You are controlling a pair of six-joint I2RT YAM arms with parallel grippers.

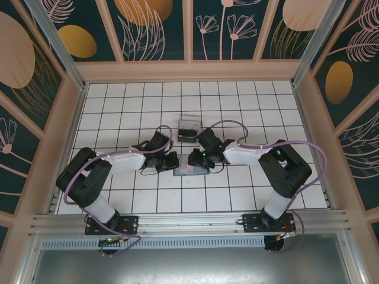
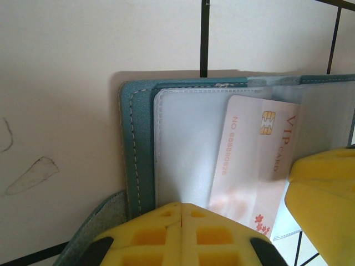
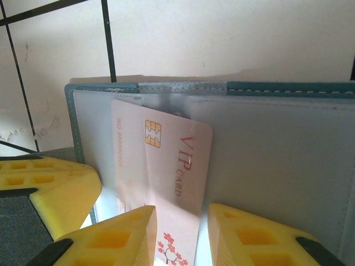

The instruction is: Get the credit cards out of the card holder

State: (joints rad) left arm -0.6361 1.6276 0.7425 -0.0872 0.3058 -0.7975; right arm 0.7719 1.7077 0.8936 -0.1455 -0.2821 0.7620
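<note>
Tiles in white with dark seams covered the counter [image 1: 118, 106], and the 2 arms met over its middle. From the left, the left hand [image 1: 175, 161] lay low on the slate-blue card holder [image 1: 200, 172], which sat open and flat just in front of a clear tray [image 1: 190, 117] with something dark in it. On its own wrist camera the left hand [image 2: 180, 217] had its 2 yellow fingers closed tight on the near edge of the card holder [image 2: 141, 166] beside its frosted sleeve. A white VIP card [image 2: 249, 155] with a gold chip stuck out of that sleeve at a slant. Further right, the right hand [image 1: 192, 162] came in from the other side. Its camera showed the right hand [image 3: 180, 238] part open, 1 finger on each side of the near end of the VIP card [image 3: 166, 149]; whether it actually gripped the card could not be told.
</note>
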